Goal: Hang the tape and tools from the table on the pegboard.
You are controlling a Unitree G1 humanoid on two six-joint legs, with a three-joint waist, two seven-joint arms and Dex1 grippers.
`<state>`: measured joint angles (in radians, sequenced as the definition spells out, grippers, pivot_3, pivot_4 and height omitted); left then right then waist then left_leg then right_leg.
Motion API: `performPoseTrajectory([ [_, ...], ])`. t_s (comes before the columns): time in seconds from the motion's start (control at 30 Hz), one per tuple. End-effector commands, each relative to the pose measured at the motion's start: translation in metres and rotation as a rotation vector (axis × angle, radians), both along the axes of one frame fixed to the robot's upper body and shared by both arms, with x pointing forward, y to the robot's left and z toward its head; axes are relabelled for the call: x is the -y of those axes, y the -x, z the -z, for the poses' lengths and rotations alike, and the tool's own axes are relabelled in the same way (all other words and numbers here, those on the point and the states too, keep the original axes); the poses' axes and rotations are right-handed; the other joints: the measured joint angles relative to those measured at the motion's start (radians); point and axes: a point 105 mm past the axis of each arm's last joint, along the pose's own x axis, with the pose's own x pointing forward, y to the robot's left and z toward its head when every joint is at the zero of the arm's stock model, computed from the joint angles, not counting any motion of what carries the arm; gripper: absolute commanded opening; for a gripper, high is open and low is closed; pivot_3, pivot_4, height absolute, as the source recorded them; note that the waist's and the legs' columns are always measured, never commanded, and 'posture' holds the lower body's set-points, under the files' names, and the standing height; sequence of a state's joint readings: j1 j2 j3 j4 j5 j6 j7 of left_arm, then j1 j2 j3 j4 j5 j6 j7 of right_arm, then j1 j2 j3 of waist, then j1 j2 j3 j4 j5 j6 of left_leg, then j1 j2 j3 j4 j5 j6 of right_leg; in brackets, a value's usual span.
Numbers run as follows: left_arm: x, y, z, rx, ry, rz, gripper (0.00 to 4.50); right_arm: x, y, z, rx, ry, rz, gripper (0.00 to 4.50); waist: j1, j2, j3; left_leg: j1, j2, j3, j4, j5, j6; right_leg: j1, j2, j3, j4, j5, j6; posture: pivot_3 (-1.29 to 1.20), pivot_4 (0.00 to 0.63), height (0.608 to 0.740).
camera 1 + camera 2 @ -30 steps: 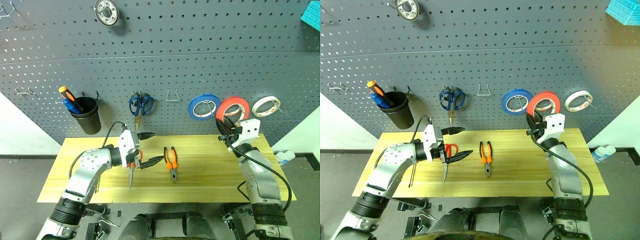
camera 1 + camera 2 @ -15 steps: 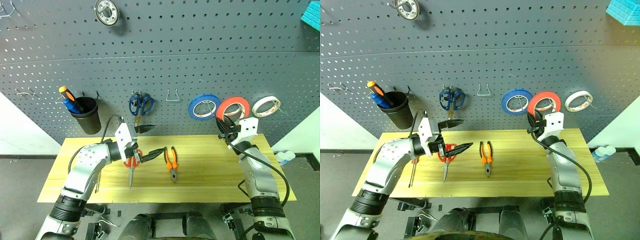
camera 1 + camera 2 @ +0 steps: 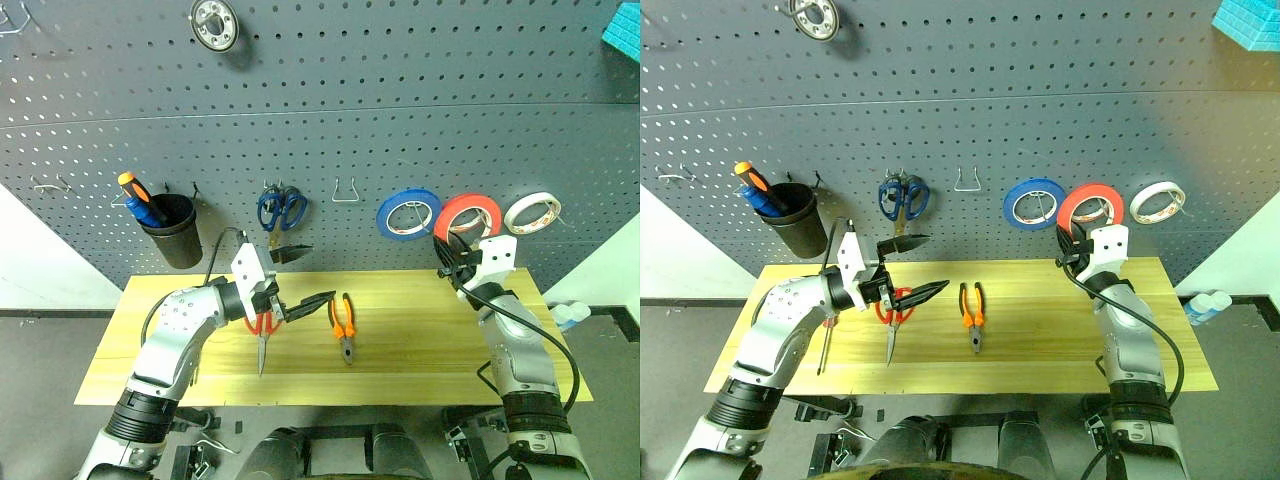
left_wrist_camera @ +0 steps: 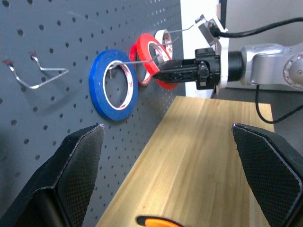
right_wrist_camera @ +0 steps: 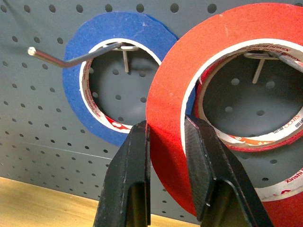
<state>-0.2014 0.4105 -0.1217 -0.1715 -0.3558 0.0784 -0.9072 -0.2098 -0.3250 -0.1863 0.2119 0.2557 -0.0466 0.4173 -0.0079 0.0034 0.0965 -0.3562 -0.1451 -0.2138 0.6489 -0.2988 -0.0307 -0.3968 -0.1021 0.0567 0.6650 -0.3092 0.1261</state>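
Note:
The red tape [image 3: 466,214] sits against the pegboard [image 3: 400,100], between a blue roll and a white one. My right gripper [image 5: 165,125] is shut on its lower rim, and a hook's wire shows through its hole. My left gripper [image 3: 303,277] hangs open, level, well above the table [image 3: 420,345] with nothing between its fingers. Below it lie the red-handled scissors [image 3: 262,326], blades toward the front edge. The orange-and-black pliers [image 3: 343,326] lie just right of them. The slim red-handled screwdriver [image 3: 824,348] lies to the left, partly under my left arm.
On the pegboard hang a blue tape roll [image 3: 408,213], a white roll [image 3: 531,212] and blue-handled scissors [image 3: 282,208]. An empty wire hook [image 3: 345,190] sits between them. A black cup [image 3: 172,232] at the left holds orange and blue screwdrivers.
My left gripper has turned a little above the table, uncovering more of the scissors' handles. The right gripper stays shut on the tape at the board.

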Motion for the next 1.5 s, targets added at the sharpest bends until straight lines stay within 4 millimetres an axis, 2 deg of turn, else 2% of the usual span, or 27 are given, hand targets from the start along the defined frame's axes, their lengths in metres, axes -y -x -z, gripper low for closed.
performPoseTrajectory([
  [0.03, -0.002, 0.001, -0.010, 0.046, 0.039, -0.016, 4.50, 0.005, -0.001, -0.001, -0.010, 0.000, 0.007, 0.67, 0.000, 0.000, 0.000, 0.000, 0.000, 0.000, 0.000, 0.000, 0.000, 0.000, 0.000, 0.000, 0.000, 0.000, 0.000, 0.03, 0.094, 0.720],
  [0.13, -0.001, 0.002, -0.009, 0.046, 0.039, -0.015, 4.50, 0.006, -0.001, -0.001, -0.010, 0.003, 0.007, 0.67, 0.000, 0.000, 0.000, 0.000, 0.000, 0.000, 0.000, 0.000, 0.000, 0.000, 0.000, 0.000, 0.000, 0.000, 0.000, 0.03, 0.095, 0.720],
  [0.47, -0.002, 0.003, -0.007, 0.040, 0.033, -0.022, 4.50, 0.009, 0.005, 0.006, -0.040, 0.002, 0.019, 3.91, 0.001, 0.000, 0.000, -0.001, 0.000, 0.000, 0.000, 0.000, 0.000, -0.001, 0.000, 0.000, 0.000, 0.000, 0.000, 0.03, 0.095, 0.720],
  [0.57, -0.003, 0.004, -0.006, 0.037, 0.029, -0.024, 4.50, 0.011, 0.010, 0.008, -0.056, 0.008, 0.021, 3.91, 0.001, 0.000, 0.000, -0.001, 0.000, 0.000, 0.000, 0.000, 0.000, 0.000, 0.000, 0.000, 0.000, 0.000, 0.000, 0.02, 0.092, 0.720],
  [0.73, -0.008, 0.007, 0.003, 0.014, 0.002, -0.042, 4.50, 0.009, 0.037, 0.021, -0.170, 0.041, 0.020, 3.91, 0.013, 0.000, 0.000, -0.001, 0.000, 0.000, -0.001, 0.000, 0.000, -0.001, 0.000, 0.000, -0.001, 0.000, 0.000, 0.02, 0.087, 0.720],
  [0.9, -0.019, 0.012, 0.015, -0.026, -0.039, -0.081, 4.50, -0.024, 0.071, 0.030, -0.290, 0.052, -0.059, 3.91, 0.022, 0.000, 0.000, -0.001, 0.001, 0.000, -0.001, 0.000, 0.000, -0.001, 0.001, 0.001, -0.001, 0.000, 0.000, 0.02, 0.091, 0.720],
  [1.03, -0.030, 0.017, 0.028, -0.080, -0.080, -0.119, 4.50, -0.047, 0.088, 0.035, -0.370, 0.060, -0.091, 3.91, 0.022, -0.001, 0.002, -0.001, 0.001, 0.001, -0.001, -0.001, 0.001, -0.001, 0.000, 0.001, -0.001, 0.000, 0.000, 0.02, 0.100, 0.720],
  [1.17, -0.041, 0.024, 0.041, -0.140, -0.115, -0.157, 4.50, -0.069, 0.093, 0.034, -0.408, 0.063, -0.107, 3.91, 0.022, -0.003, 0.008, -0.001, 0.001, 0.001, -0.002, -0.001, 0.001, -0.001, 0.000, 0.001, -0.001, 0.000, 0.000, 0.02, 0.115, 0.720],
  [1.3, -0.053, 0.031, 0.057, -0.196, -0.146, -0.214, 4.50, -0.100, 0.092, 0.031, -0.426, 0.053, -0.165, 3.91, 0.023, -0.007, 0.027, -0.001, 0.002, 0.001, -0.002, -0.001, 0.001, -0.001, 0.001, 0.001, -0.002, 0.000, 0.000, 0.03, 0.139, 0.720],
  [1.5, -0.053, 0.046, 0.063, -0.242, -0.144, -0.257, 4.50, -0.118, 0.086, 0.036, -0.451, 0.082, -0.181, 3.91, 0.024, -0.011, 0.057, -0.005, 0.002, 0.000, -0.003, -0.001, 0.001, -0.007, 0.000, 0.001, -0.004, 0.000, 0.000, 0.04, 0.188, 0.720],
])
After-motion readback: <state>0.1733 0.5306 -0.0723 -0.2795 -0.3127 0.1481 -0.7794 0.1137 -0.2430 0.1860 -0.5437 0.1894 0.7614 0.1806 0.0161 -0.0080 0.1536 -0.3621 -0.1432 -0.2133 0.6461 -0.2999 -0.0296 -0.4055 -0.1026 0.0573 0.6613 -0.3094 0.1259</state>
